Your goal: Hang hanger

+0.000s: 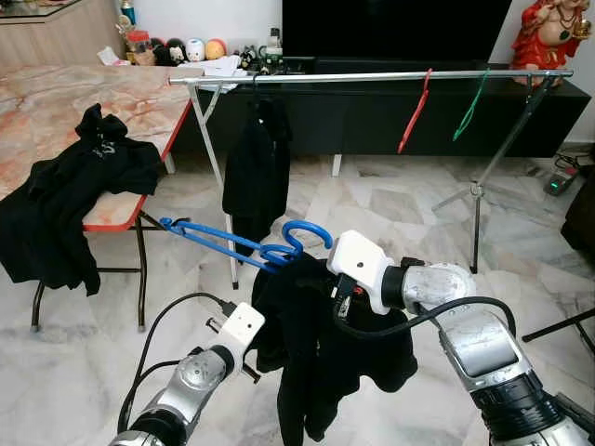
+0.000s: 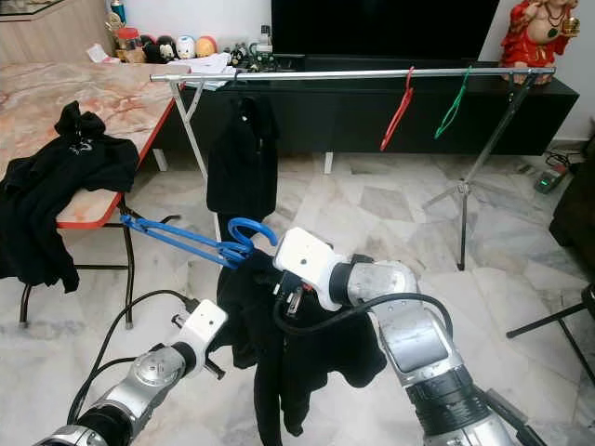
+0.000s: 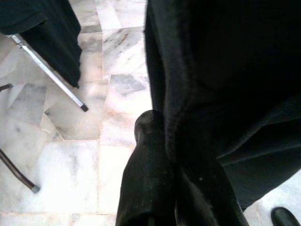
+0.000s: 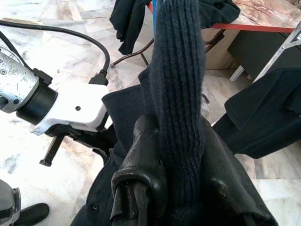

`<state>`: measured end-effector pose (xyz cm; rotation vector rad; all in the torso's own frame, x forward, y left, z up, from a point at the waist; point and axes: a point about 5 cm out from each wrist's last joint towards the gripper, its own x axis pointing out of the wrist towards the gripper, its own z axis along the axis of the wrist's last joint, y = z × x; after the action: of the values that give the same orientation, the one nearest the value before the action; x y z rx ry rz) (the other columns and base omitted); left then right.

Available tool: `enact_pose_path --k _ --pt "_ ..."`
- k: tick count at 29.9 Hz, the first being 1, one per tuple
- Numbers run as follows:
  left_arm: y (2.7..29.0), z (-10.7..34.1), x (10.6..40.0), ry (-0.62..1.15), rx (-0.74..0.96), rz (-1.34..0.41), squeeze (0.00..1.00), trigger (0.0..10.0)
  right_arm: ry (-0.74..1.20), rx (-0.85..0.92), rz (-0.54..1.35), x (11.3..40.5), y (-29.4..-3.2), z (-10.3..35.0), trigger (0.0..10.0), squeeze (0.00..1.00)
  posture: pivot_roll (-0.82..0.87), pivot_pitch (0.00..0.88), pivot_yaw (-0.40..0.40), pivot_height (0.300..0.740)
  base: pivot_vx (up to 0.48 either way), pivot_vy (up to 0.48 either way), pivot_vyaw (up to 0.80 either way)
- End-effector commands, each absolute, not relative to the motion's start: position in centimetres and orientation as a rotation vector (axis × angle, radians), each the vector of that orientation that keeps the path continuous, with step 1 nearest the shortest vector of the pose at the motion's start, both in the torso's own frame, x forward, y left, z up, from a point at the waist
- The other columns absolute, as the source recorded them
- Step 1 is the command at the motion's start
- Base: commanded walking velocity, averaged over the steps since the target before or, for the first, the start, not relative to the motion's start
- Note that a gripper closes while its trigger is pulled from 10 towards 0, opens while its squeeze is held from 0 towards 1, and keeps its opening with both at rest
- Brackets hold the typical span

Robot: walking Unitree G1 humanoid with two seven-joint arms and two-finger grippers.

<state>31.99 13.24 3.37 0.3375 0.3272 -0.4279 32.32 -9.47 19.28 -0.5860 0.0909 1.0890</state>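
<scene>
- Blue plastic hanger [image 1: 237, 243] sits low between both arms, well short of the rail [image 1: 372, 77], black garment [image 1: 316, 353] drooping off it.
- Right gripper [image 4: 181, 155] pinches knit fabric; left gripper [image 3: 174, 174] clamps cloth too.
- Hanger stiff, light; cloth floppy. Probably better to hold the neck.

right claw [image 4: 183, 155]: fingertips buried in the dark garment [image 1: 316, 362] | blue hanger [image 1: 232, 243]: right end hidden by garment | left claw [image 3: 164, 155]: tips behind cloth | surface [image 1: 56, 102]: cut off at left edge
</scene>
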Motion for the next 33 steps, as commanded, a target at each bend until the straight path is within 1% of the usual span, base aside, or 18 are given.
enact_pose_path --k 1,7,12,13,14,15,16,17,20,21,25,28,33 --pt "13.6 3.1 32.0 0.354 0.328 -0.399 0.0 0.0 0.041 -0.598 1.094 32.0 -9.2 20.1 0.0 0.0 0.04 0.101 -0.013 0.74 0.0 0.0 0.0" --pt "13.7 2.9 31.9 0.359 0.338 -0.375 0.0 0.0 0.061 -0.6 1.085 32.0 -9.5 19.6 0.0 0.0 0.04 0.101 -0.012 0.74 0.0 0.0 0.0" --pt "14.4 2.8 31.9 0.377 0.318 -0.338 0.0 0.0 0.104 -0.657 1.066 31.9 -10.5 18.6 0.0 0.0 0.02 0.101 -0.008 0.74 0.0 0.0 0.0" --pt "14.9 2.7 31.9 0.385 0.327 -0.325 0.0 0.0 0.134 -0.667 1.068 31.8 -11.3 18.0 0.0 0.0 0.03 0.102 -0.01 0.74 0.0 0.0 0.0" --pt "15.6 2.6 31.8 0.393 0.358 -0.314 0.0 0.0 0.202 -0.7 1.05 31.7 -13.0 16.7 0.0 0.0 0.03 0.102 -0.011 0.74 0.0 0.0 0.0" --pt "15.6 2.6 31.8 0.393 0.358 -0.314 0.0 0.0 0.202 -0.7 1.05 31.7 -13.0 16.7 0.0 0.0 0.03 0.102 -0.011 0.74 0.0 0.0 0.0" --pt "15.8 2.4 31.6 0.399 0.375 -0.321 0.0 0.0 0.249 -0.704 1.039 31.6 -14.1 15.8 0.0 0.0 0.02 0.102 -0.014 0.74 0.0 0.0 0.0" --pt "15.8 2.4 31.6 0.399 0.375 -0.321 0.0 0.0 0.249 -0.704 1.039 31.6 -14.1 15.8 0.0 0.0 0.02 0.102 -0.014 0.74 0.0 0.0 0.0" --pt "16.3 2.0 31.1 0.411 0.388 -0.331 0.0 0.0 0.352 -0.677 1.02 30.9 -16.3 13.8 0.0 0.0 0.02 0.105 -0.012 0.74 0.0 0.0 0.0" --pt "16.3 2.0 31.1 0.411 0.388 -0.331 0.0 0.0 0.352 -0.677 1.02 30.9 -16.3 13.8 0.0 0.0 0.02 0.105 -0.012 0.74 0.0 0.0 0.0" --pt "16.3 1.6 30.7 0.433 0.388 -0.358 0.0 0.0 0.458 -0.648 1.028 29.7 -18.2 11.6 0.0 0.0 0.03 0.106 -0.013 0.74 0.0 0.0 0.0" --pt "16.1 1.4 30.6 0.445 0.388 -0.372 0.0 0.0 0.513 -0.583 1.088 28.2 -19.2 10.3 0.0 0.0 0.02 0.104 -0.008 0.74 0.0 0.0 0.0" --pt "15.9 1.4 30.6 0.451 0.401 -0.393 0.0 0.0 0.574 -0.556 1.141 27.1 -20.4 9.1 0.0 0.0 0.02 0.1 -0.005 0.74 0.0 0.0 0.0"
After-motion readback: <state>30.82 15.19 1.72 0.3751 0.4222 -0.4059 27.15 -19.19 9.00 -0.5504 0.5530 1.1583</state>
